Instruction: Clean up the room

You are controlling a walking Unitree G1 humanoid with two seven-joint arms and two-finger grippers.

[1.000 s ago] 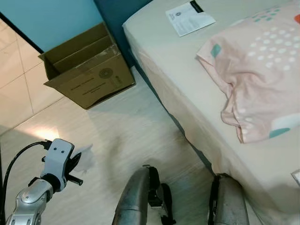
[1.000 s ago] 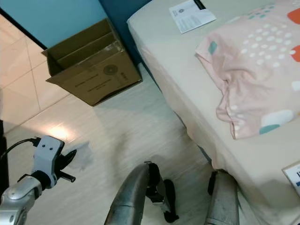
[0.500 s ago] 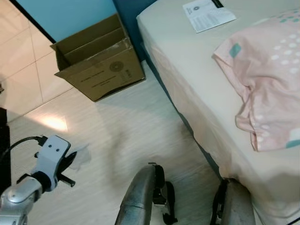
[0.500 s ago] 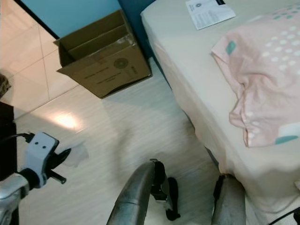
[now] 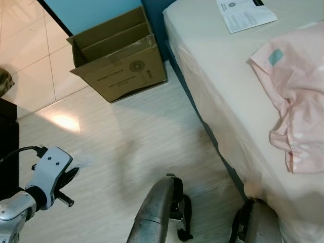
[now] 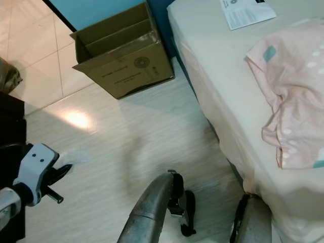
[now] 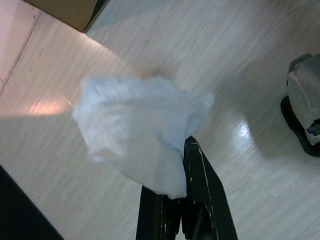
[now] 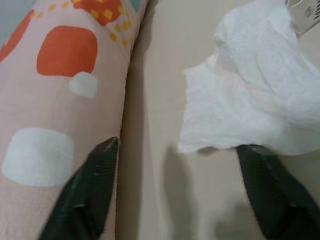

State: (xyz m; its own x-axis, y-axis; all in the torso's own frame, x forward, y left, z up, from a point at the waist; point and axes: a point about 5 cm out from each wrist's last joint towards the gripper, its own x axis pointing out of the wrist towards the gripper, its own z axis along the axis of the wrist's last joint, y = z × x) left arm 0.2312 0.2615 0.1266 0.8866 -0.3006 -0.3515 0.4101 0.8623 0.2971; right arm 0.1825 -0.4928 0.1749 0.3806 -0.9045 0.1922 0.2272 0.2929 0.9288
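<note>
Left eye view takes in one open cardboard box (image 5: 119,61) on the floor against the blue wall, one bed (image 5: 217,76) on the robot's right, one printed paper sheet (image 5: 246,14) near the head of the bed and one pink patterned blanket (image 5: 296,101) bunched on the mattress. Two white tissues can be counted. One crumpled tissue (image 7: 142,132) is pinched between the closed fingers of the left gripper (image 5: 68,174), held high over the pale wood floor (image 5: 131,147) at the robot's left. A second tissue (image 8: 255,95) lies on the bed sheet just beside the blanket, and the right gripper (image 8: 175,192) hangs over it with its two fingers (image 8: 90,192) spread wide and nothing between them. Compared with a second ago, the whole scene has slid to the right and the box sits nearer the middle, so the camera has turned left; a dark piece of furniture (image 5: 7,147) now shows at the left edge, and the left gripper keeps its grip on the tissue.
</note>
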